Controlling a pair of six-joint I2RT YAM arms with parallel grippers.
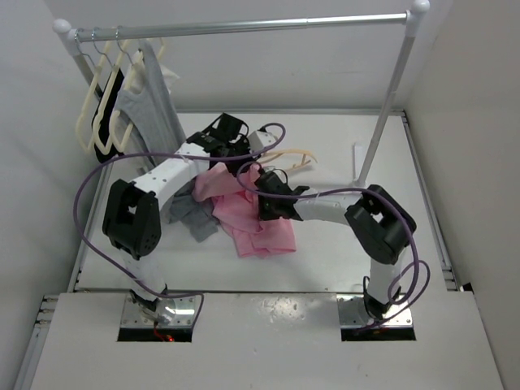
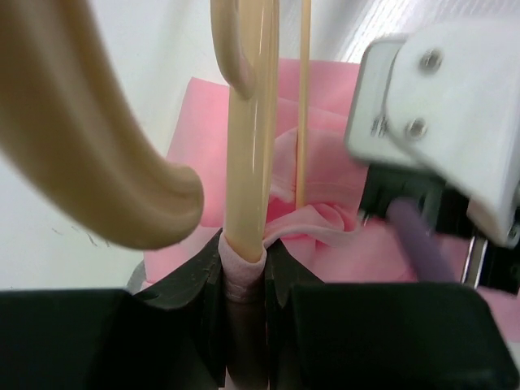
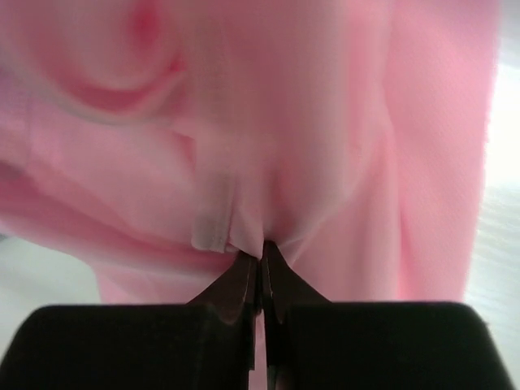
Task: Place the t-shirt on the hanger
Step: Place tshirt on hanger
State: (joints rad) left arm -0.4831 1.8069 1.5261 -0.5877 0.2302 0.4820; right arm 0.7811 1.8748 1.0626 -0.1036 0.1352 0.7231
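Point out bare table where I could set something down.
Free: the near strip of table between the t-shirt and the table's near edge; the far patch between the hanger and the rack pole. Crowded: centre-left, where left hand, right hand, t-shirt and grey cloth bunch.

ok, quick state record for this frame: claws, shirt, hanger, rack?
left claw: shut on the hanger, with pink fabric pinched against its bar
right claw: shut on a fold of the t-shirt
t-shirt: bunched between the arms, not yet spread over the hanger
rack: cream hangers and grey garment hang at its left end
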